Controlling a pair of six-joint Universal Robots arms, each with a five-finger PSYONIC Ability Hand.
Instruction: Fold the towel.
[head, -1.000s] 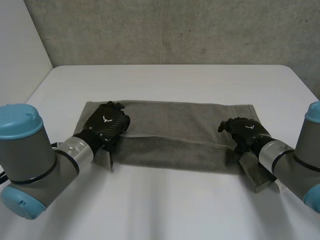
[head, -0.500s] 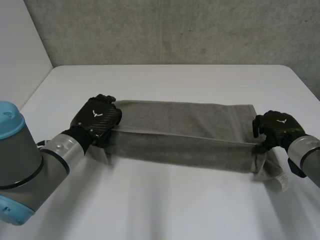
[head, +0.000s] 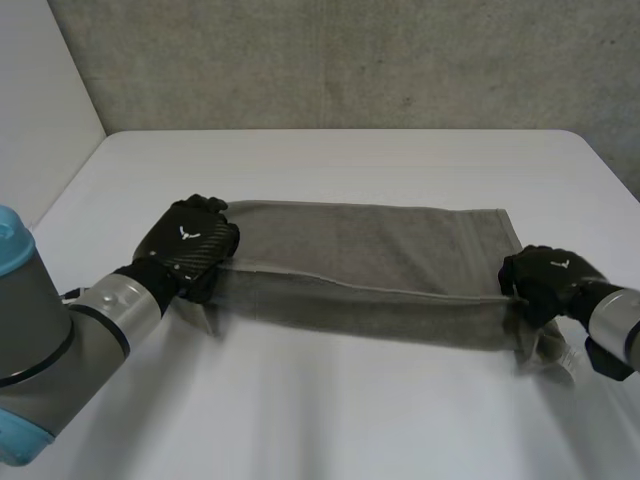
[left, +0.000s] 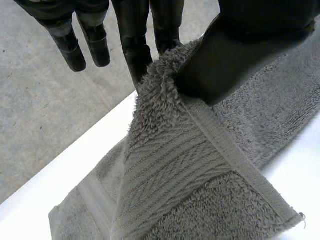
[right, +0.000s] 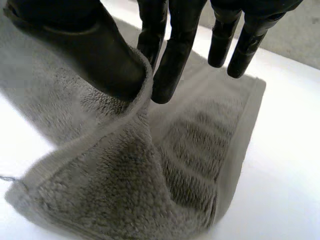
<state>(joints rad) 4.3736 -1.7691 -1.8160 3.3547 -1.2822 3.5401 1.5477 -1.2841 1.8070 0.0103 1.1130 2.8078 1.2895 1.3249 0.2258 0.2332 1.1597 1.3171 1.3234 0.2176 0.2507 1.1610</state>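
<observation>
While fingers of left hand (head: 190, 240) and right hand (head: 548, 275) pinch towel (head: 370, 240) at near-edge corners, bare table (head: 330, 400) open all round.

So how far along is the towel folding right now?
Done: the towel lies spread lengthwise on the table, with the left hand and right hand each pinching a near corner. In hand: the near long edge is raised and stretched between them. Left: probably carrying that edge over to the far edge and laying it flat.

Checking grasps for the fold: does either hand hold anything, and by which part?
Both pinch the towel, thumb against fingers: the left hand at one short end, the right hand at the other.
</observation>
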